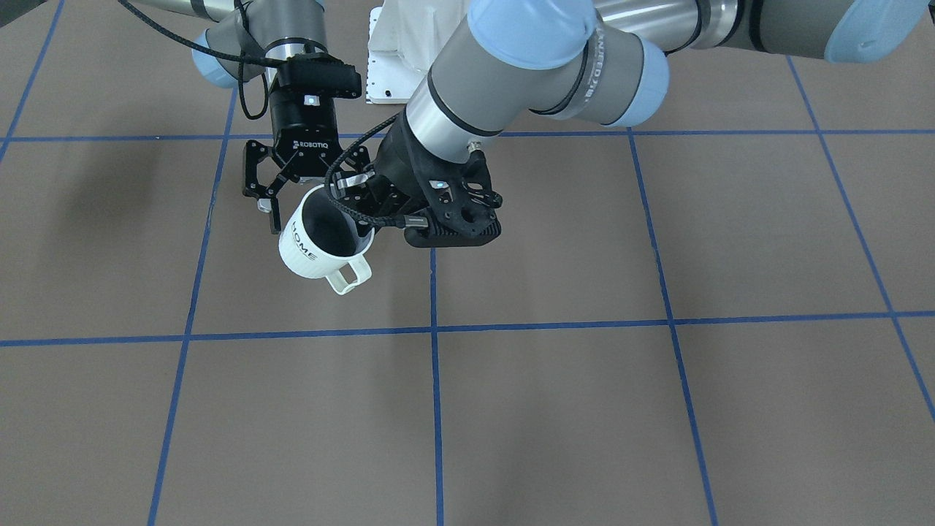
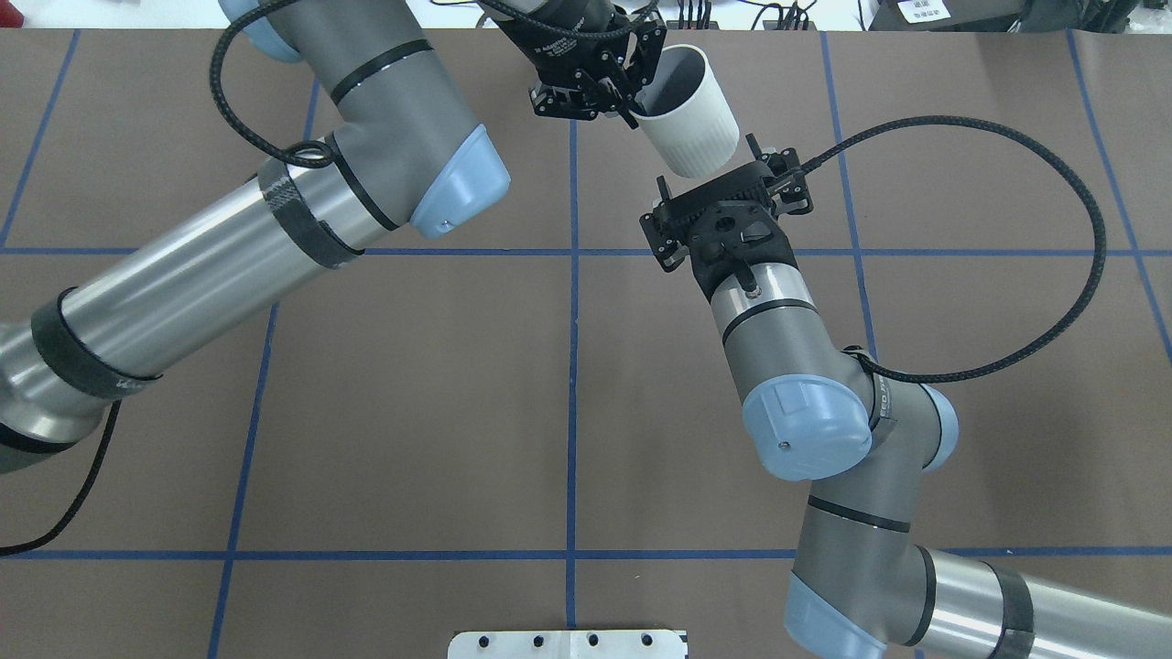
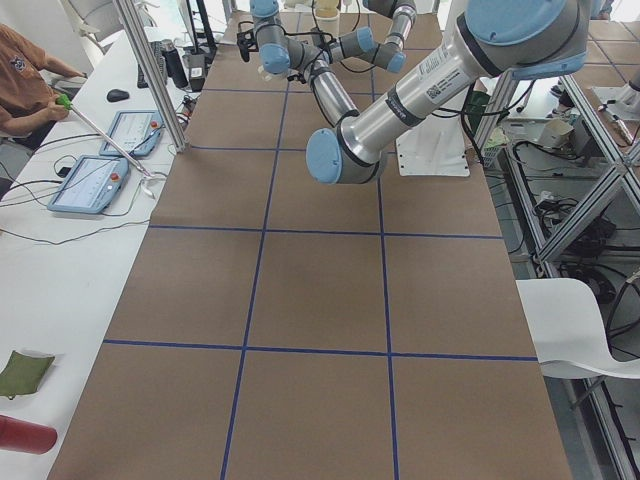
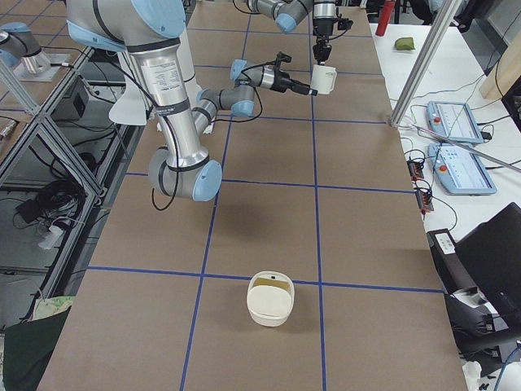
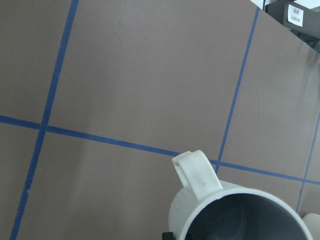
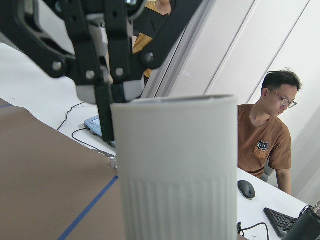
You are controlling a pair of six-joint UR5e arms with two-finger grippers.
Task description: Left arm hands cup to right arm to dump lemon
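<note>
- Your left claw (image 2: pixel 630 108) pinches the rim of the cream-white ceramic "HOME" mug (image 2: pixel 691 128), tilted in mid-air over the brown tabletop (image 2: pixel 412 366).
- Its long axis points base-first at your right claw (image 2: pixel 721 178), spread wide just beside it; no lemon shows.

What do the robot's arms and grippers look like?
Both arms are grey tubes with pale-blue joint caps. The left arm has a black perforated wrist bracket and looped braided black cable. The right gripper is black, lettered ROBOTIQ in white.

cup (image 5: pixel 235 212) cut by bottom edge, left gripper (image 1: pixel 356 191) mostly hidden
</note>
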